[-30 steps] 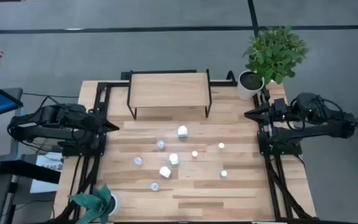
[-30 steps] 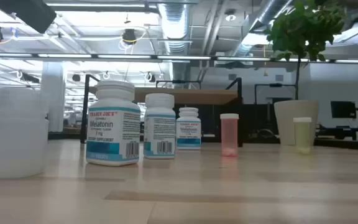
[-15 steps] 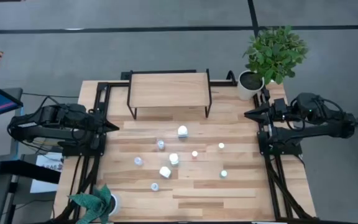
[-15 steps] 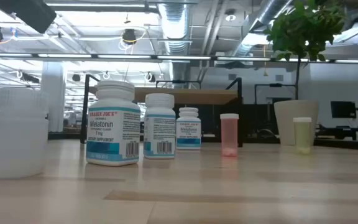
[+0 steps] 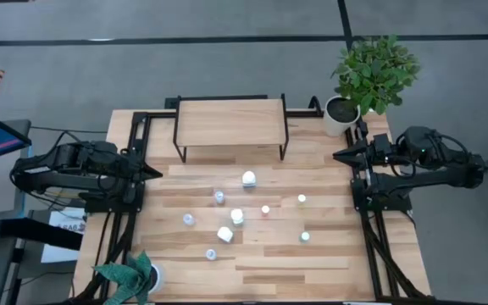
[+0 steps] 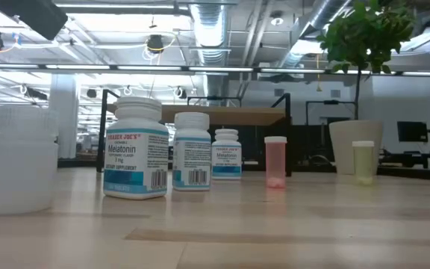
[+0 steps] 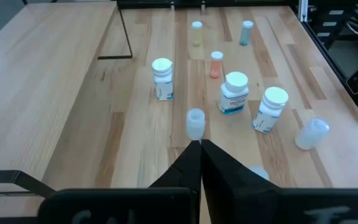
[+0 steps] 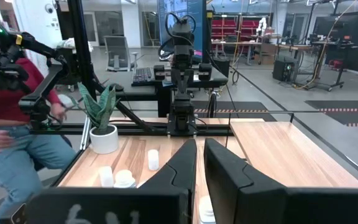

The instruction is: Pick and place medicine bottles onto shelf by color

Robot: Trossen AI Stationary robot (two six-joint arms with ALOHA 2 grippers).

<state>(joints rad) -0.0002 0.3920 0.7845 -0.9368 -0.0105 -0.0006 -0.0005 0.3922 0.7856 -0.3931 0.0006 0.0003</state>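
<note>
Several small medicine bottles stand in the middle of the wooden table, none on the shelf: a larger white one [image 5: 248, 179], a bluish one [image 5: 219, 196], a reddish one [image 5: 265, 209] and a greenish one [image 5: 302, 199]. The plain white bottles stand upright. The light-wood shelf [image 5: 231, 123] stands on black legs at the far edge, its top bare. My left gripper [image 5: 158, 172] waits at the table's left edge, shut and empty [image 7: 199, 144]. My right gripper [image 5: 335, 156] waits at the right edge, empty, its fingers a narrow gap apart [image 8: 200, 148].
A leafy plant in a white pot [image 5: 341, 114] stands at the far right corner. A snake plant in a white pot [image 5: 146, 275] stands at the near left corner. A person in red [image 8: 11, 112] sits beyond the table's near edge. Bare wood lies around the bottles.
</note>
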